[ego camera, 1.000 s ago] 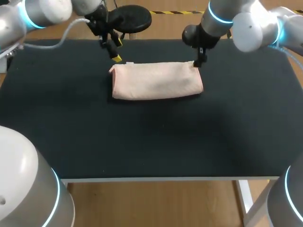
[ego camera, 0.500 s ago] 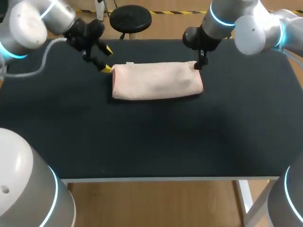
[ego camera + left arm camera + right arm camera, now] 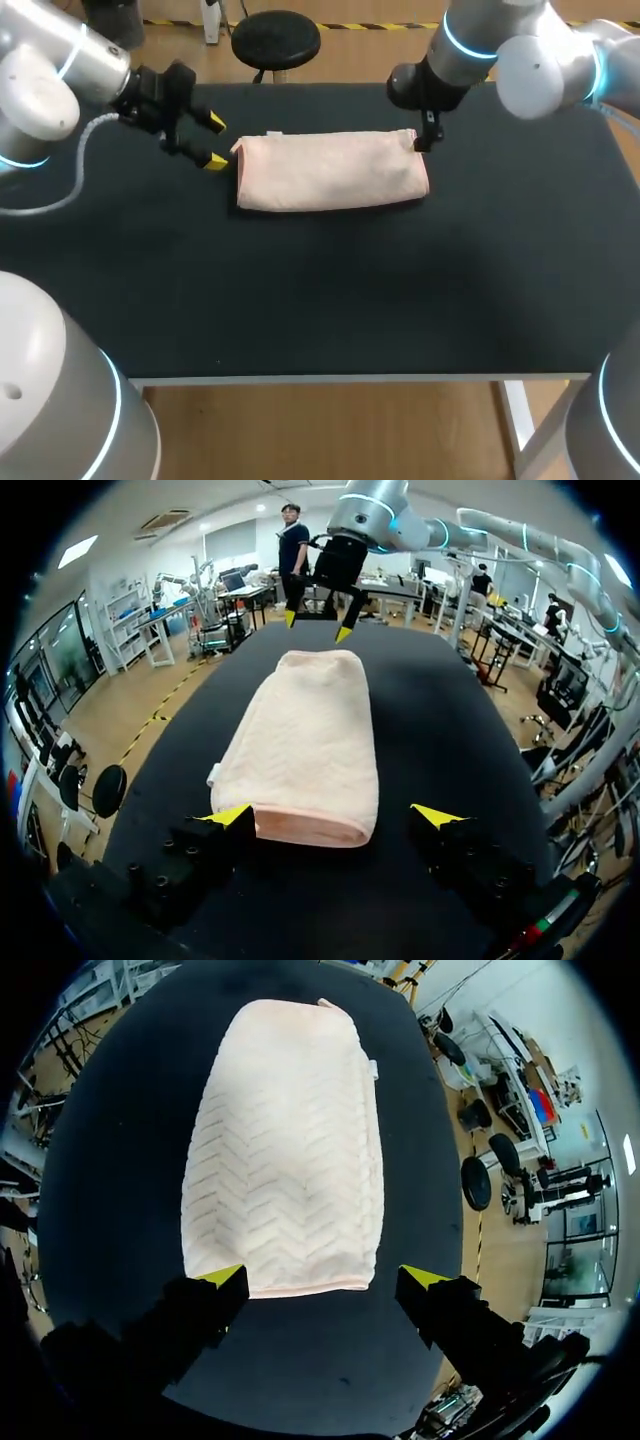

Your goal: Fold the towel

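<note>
A pink towel (image 3: 330, 172) lies folded into a long band across the back middle of the table. My left gripper (image 3: 212, 142) hovers open just off its left end, fingers pointing along the band. In the left wrist view the towel's end (image 3: 305, 750) sits between and just ahead of my left gripper (image 3: 333, 817). My right gripper (image 3: 428, 135) stands at the far right corner of the towel. In the right wrist view it (image 3: 324, 1278) is open, with the towel's (image 3: 285, 1150) right end just ahead of it. The right gripper (image 3: 318, 620) also shows past the towel's far end in the left wrist view.
The black tabletop (image 3: 330, 290) stretches wide in front of the towel, down to its white front edge (image 3: 350, 379). Both arms' grey bases (image 3: 50, 400) rise at the near corners.
My left arm has swung from behind the towel's far left corner out to its left end and turned to face along it. The right arm has barely moved.
</note>
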Robot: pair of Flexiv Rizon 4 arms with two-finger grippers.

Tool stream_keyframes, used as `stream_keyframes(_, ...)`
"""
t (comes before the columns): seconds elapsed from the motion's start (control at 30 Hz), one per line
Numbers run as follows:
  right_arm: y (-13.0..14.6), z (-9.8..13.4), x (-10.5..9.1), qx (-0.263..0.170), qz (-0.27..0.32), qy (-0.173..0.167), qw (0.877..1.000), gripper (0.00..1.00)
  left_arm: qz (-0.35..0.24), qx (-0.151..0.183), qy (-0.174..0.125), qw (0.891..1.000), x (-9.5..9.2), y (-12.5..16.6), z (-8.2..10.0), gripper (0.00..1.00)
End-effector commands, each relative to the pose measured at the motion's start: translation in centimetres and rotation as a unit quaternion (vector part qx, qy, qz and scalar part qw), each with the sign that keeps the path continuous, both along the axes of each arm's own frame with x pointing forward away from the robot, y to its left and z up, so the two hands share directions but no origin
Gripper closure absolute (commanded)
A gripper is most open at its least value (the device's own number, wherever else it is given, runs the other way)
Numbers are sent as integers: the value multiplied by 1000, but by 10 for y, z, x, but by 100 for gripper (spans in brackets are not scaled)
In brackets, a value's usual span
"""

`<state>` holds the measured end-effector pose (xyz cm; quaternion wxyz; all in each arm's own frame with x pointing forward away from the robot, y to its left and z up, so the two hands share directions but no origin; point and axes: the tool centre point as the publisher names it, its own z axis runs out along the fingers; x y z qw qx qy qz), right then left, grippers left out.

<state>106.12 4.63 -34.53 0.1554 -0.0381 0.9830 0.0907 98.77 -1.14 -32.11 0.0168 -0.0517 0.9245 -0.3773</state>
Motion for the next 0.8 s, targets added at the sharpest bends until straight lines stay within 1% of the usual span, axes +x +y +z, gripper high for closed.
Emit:
stream_keyframes(0.03, 0, 5, -1, -4, -2, 2, 1000, 0, -4, 15, 7, 1000, 7, -3, 6, 0)
stream_keyframes(0.53, 0, 5, -1, -4, -2, 2, 1000, 0, -4, 15, 7, 1000, 7, -3, 6, 0)
stream_keyframes(0.6, 3, 13, -1, 39, -31, 15, 999, 0, -4, 15, 7, 1000, 7, -3, 6, 0)
stream_keyframes(0.63, 4, 17, -1, 64, -42, 14, 997, 0, -4, 15, 7, 1000, 7, -3, 6, 0)
stream_keyframes(0.67, 4, 21, -2, 83, -53, 21, 995, 0, -4, 15, 7, 1000, 7, -3, 6, 0)
stream_keyframes(0.7, 3, 25, -1, 101, -67, 19, 992, 0, -4, 15, 7, 1000, 7, -3, 6, 0)
stream_keyframes(0.77, 1, 33, -2, 129, -86, 24, 988, 0, -4, 15, 7, 1000, 7, -3, 6, 0)
stream_keyframes(0.8, -1, 37, -2, 143, -101, 22, 984, 0, -4, 15, 7, 1000, 7, -3, 6, 0)
